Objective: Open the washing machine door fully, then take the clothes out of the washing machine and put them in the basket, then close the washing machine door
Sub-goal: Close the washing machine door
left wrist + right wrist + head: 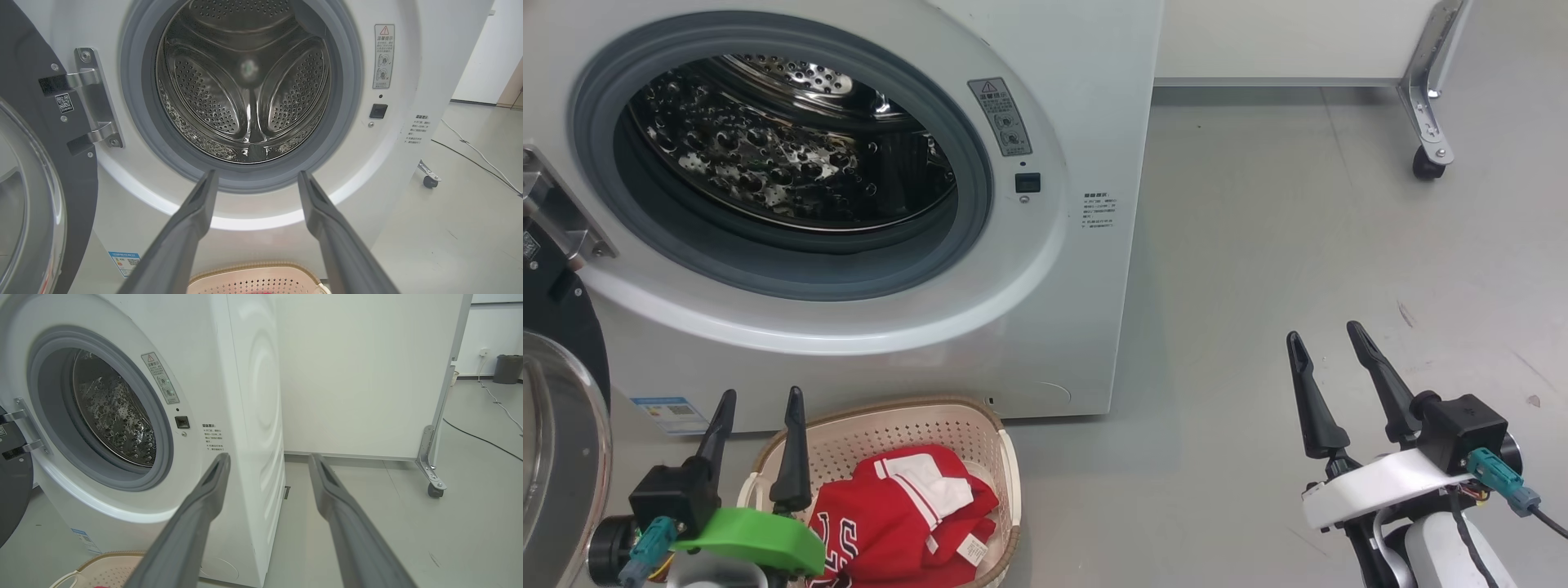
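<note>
Red clothes [890, 514] in the basket [907, 431]; left gripper [760, 392] at its rim, right gripper [1324, 331] over open floor [1258, 245], both splayed

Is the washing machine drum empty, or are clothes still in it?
Empty, as far as shown: the drum is bare steel, and the red clothes lie in the basket.

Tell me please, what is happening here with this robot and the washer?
A two-armed robot is emptying the washing machine. The washing machine door stands swung open at the left, and the steel drum looks empty. The red clothes lie in the basket on the floor in front of the machine. The left gripper is near the basket and the right gripper is over the floor to the right; both are open and hold nothing. Closing the door is what remains.
</note>
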{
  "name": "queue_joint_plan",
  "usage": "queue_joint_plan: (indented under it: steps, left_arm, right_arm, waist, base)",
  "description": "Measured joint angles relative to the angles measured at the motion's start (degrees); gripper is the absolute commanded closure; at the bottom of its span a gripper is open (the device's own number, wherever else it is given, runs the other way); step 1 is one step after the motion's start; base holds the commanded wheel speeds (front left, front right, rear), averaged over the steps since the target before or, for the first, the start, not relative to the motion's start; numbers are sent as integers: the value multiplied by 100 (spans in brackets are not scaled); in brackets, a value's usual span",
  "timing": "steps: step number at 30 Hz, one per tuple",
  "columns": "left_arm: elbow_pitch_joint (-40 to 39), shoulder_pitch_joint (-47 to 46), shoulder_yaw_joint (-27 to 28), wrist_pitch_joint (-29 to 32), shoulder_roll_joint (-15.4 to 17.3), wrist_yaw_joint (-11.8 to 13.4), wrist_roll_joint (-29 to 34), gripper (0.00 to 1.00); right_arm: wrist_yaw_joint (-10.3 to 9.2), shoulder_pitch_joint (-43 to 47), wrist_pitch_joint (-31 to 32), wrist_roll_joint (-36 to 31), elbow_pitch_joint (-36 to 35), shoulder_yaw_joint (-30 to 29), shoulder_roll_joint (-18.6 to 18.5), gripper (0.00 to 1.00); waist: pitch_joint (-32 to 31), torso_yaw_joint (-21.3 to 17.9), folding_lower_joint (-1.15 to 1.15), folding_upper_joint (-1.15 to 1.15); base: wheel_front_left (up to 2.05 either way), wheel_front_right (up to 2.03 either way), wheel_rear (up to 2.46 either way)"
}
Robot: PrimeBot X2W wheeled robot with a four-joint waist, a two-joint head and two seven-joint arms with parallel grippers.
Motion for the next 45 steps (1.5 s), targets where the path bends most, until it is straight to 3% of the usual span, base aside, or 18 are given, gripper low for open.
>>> queue_joint_plan:
  steps: [27, 45]
  left_arm:
    - [-243, 102, -174, 0, 1, 167, -112, 0]
    - [-334, 103, -234, 0, 1, 279, -192, 0]
  right_arm:
    - [0, -1, 0, -7, -48, -21, 8, 0]
    - [0, -5, 0, -7, -46, -23, 13, 0]
  waist:
    - [98, -32, 0, 0]
    - [123, -22, 1, 0]
  base:
    - [-4, 4, 0]
    - [-69, 69, 0]
